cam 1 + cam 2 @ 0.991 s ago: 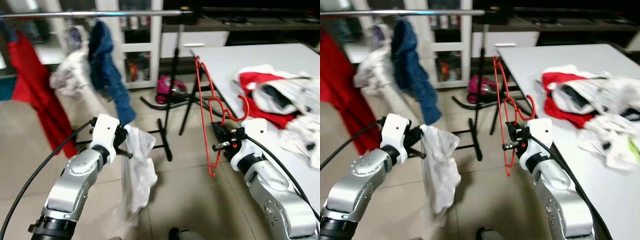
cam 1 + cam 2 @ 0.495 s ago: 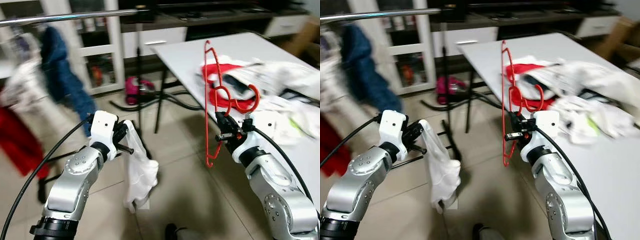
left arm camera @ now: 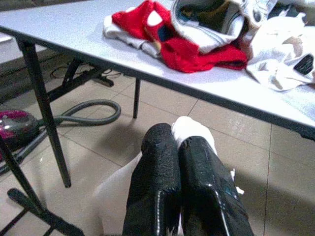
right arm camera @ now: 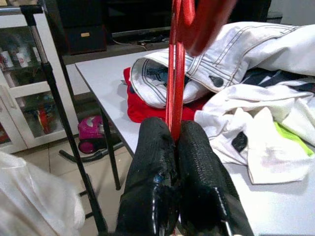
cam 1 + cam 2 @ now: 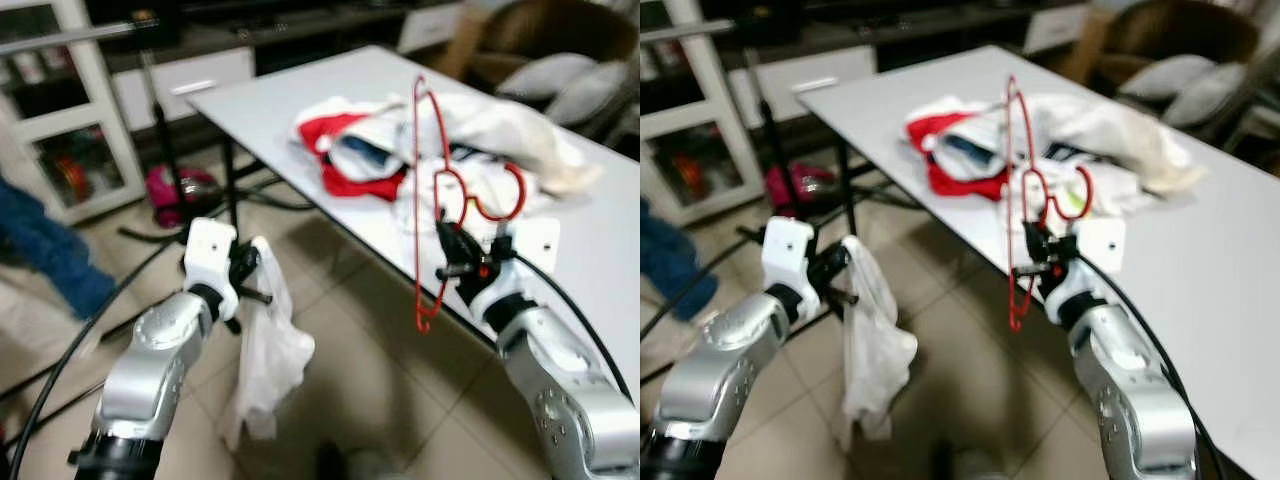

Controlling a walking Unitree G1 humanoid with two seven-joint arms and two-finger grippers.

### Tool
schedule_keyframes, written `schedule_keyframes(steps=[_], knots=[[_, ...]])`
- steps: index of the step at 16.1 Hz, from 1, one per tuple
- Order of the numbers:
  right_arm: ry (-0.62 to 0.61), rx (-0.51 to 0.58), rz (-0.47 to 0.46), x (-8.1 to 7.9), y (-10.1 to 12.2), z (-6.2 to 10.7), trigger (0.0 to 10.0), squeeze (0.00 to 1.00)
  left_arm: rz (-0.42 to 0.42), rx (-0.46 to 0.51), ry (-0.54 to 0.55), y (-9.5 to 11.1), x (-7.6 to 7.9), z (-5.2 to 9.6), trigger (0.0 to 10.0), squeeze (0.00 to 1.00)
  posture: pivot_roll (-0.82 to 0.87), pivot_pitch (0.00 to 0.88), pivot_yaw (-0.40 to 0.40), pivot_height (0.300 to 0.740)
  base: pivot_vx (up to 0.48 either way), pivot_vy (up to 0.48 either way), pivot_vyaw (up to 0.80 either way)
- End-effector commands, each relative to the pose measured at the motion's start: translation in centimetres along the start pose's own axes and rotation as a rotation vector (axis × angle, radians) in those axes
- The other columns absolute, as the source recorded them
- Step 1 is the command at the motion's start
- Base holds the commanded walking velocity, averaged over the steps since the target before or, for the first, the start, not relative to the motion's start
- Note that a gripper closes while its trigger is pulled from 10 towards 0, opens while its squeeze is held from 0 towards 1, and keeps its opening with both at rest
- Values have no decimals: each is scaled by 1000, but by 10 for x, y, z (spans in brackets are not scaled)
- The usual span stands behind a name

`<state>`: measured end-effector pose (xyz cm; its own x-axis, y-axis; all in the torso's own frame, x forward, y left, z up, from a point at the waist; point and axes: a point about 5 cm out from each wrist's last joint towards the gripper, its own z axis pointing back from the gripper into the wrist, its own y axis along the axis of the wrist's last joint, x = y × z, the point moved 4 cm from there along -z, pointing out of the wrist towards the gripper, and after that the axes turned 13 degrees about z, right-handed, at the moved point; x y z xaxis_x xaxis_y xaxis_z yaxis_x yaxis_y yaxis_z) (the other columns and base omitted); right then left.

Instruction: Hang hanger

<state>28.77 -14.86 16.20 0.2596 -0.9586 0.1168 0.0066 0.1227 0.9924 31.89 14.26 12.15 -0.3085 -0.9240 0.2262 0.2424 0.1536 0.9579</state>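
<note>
The right end effector (image 5: 447,262) pinches the red hanger (image 5: 419,190) upright, while the left end effector (image 5: 248,283) clamps a white garment (image 5: 268,360), likely to dress the hanger.

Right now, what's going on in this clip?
The robot stands beside a white table heaped with clothes. Its right gripper is shut on a red hanger, holding it upright in the air at the table's edge. Its left gripper is shut on a white garment that hangs down toward the tiled floor. The garment is not on the hanger, and the hanger is not on any rail. A pink vacuum cleaner sits on the floor beyond the table.
</note>
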Motion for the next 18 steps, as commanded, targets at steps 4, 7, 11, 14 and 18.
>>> schedule_keyframes(steps=[4, 7, 11, 14, 18], knots=[[-28, 0, -4, 6, 3, 1, 10000, 0, -14, 30, -42, 8, 11, -5, 10000, 0, -20, 0, -31, 740, 0, 0, -764], [-40, -39, -9, 8, -2, 3, 10000, 0, -13, 32, -52, 9, 12, -7, 10000, 0, -31, 0, -17, 740, 0, 0, -773], [-59, -48, -28, 8, -2, 4, 10000, 0, -22, 43, -78, 16, 15, -11, 10000, 0, -40, 0, 10, 740, 0, 0, -775], [-65, -46, -27, 7, 2, 3, 10000, 0, -39, 39, -92, 19, 15, -15, 10000, 0, -34, 0, 16, 740, 0, 0, -775], [-11, -20, 23, 1, 6, -1, 10000, 0, -30, 40, -67, 17, 10, -11, 10000, 0, -16, 0, -8, 740, 0, 0, -775]])
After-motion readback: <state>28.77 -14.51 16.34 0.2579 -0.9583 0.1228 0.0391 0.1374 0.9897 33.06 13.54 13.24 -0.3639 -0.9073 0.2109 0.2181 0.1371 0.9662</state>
